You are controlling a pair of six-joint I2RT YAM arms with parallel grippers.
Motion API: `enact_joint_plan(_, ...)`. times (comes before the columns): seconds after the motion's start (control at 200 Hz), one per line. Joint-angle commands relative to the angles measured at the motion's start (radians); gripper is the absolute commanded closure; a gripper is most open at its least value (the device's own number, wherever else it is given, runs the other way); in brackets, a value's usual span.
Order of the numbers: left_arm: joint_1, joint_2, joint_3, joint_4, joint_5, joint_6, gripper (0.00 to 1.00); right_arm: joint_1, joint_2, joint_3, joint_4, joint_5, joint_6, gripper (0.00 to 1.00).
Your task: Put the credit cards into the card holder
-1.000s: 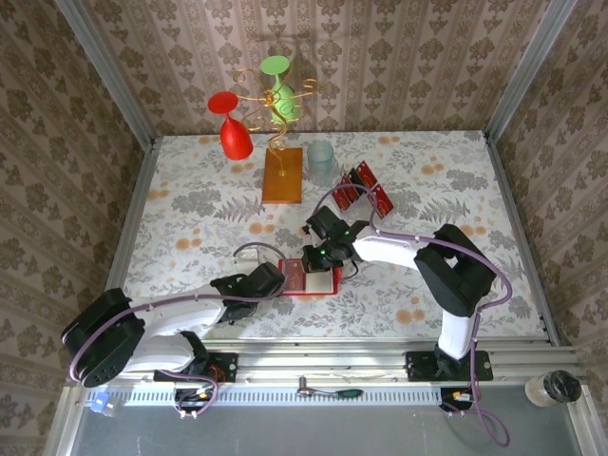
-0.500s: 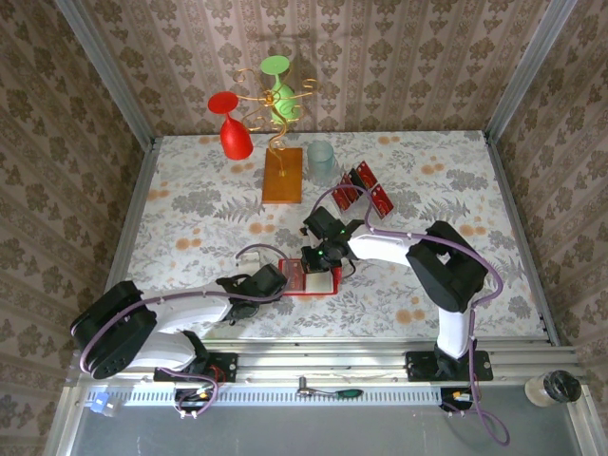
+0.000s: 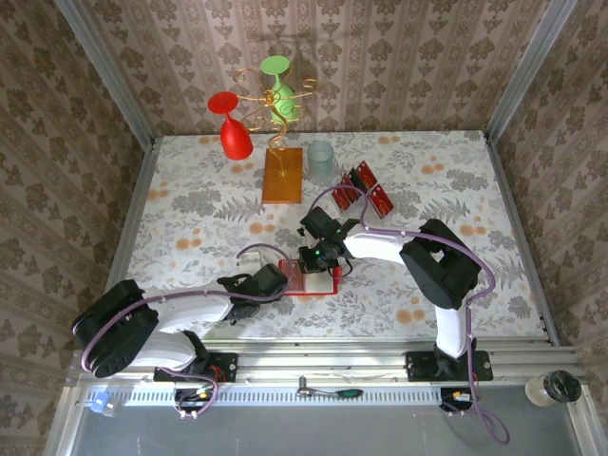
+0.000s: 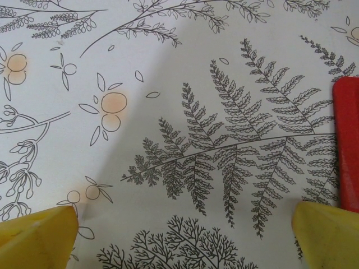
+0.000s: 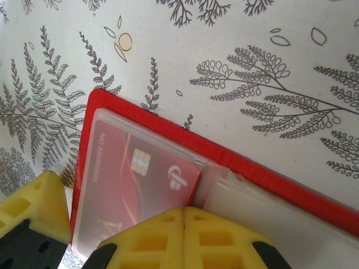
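Looking down from above: a floral-print table (image 3: pixel 190 218) w/ two robot arms reaching in from the near edge to a red card holder (image 3: pixel 313 282) lying open and flat, front-centre. The left gripper (image 3: pixel 281 282) sits low at the holder's left edge. In the left wrist view its yellow fingers (image 4: pixel 33 230) are spread wide apart, nothing between them but bare tablecloth, and the holder's red edge (image 4: pixel 348 140) shows just beside the right-hand finger. The right gripper (image 3: pixel 319 266) is over the holder from the far side. In the right wrist view its yellow fingers (image 5: pixel 146 238) are pressed together, tips over the holder's clear sleeve, approx. at its near edge – whether they pinch anything there, I cannot tell. Inside that sleeve lies a red chip card (image 5: pixel 134 174), framed by the holder's red border (image 5: pixel 168 134). More credit cards (image 3: pixel 361 190) stand tilted in a small cluster farther back, to the right, well apart from the holder. Behind, at the back of the table: a pale tumbler (image 3: pixel 320 161), an orange block (image 3: pixel 282 176) w/ a gold wire frame carrying a red glass (image 3: pixel 233 133) and a green glass (image 3: pixel 280 90).
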State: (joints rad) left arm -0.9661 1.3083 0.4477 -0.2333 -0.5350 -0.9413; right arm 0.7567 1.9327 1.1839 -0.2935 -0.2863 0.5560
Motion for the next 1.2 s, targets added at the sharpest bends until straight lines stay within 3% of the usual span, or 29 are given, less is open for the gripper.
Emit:
enact_joint_plan(0.0,0.007,0.019,0.013,0.004,0.021,0.021,0.00,0.015,0.026,0.019,-0.003,-0.028,0.013,1.00)
enact_joint_plan(0.575,0.007,0.007,0.003,0.011,0.022,0.021,0.00,0.011,-0.122,-0.032,-0.032,0.006,0.011,0.94)
enact_joint_plan(1.195,0.006,-0.007,0.000,-0.006,0.010,0.018,0.00,0.037,-0.088,-0.092,0.043,-0.022,0.061,0.96)
